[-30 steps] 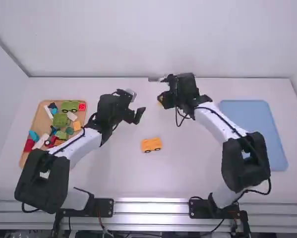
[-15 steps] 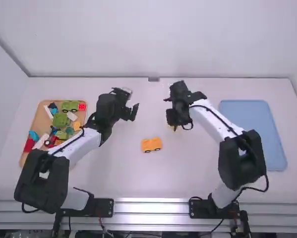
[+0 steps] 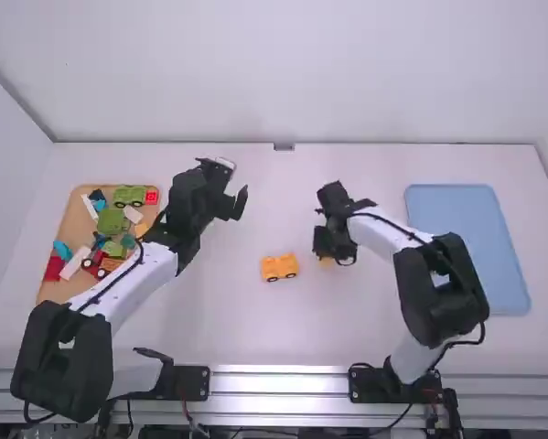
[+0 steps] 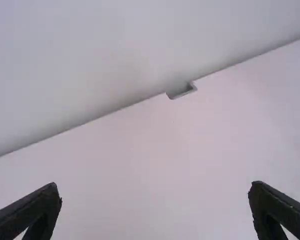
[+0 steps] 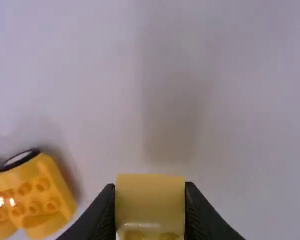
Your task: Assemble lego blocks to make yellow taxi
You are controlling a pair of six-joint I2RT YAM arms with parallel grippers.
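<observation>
The orange-yellow wheeled base (image 3: 279, 267) lies at the middle of the table; in the right wrist view this studded base (image 5: 32, 197) is at the lower left. Just to its right in the high view, my right gripper (image 3: 327, 258) is low over the table. In the right wrist view my right gripper (image 5: 150, 207) is shut on a yellow block (image 5: 150, 200), apart from the base. My left gripper (image 3: 237, 203) is left of centre, farther from the camera than the base; in its wrist view, the left gripper (image 4: 155, 200) stands wide open with nothing between its fingers.
A wooden tray (image 3: 65, 219) of mixed blocks and small vehicles stands at the left, partly behind the left arm. The blue tray (image 3: 466, 206) lies at the right, beside the right arm. A wall rises along the table's far edge.
The right gripper has come from the far side toward the camera with the yellow block and is now beside the base. My left gripper has shifted slightly left. The base has stayed put.
</observation>
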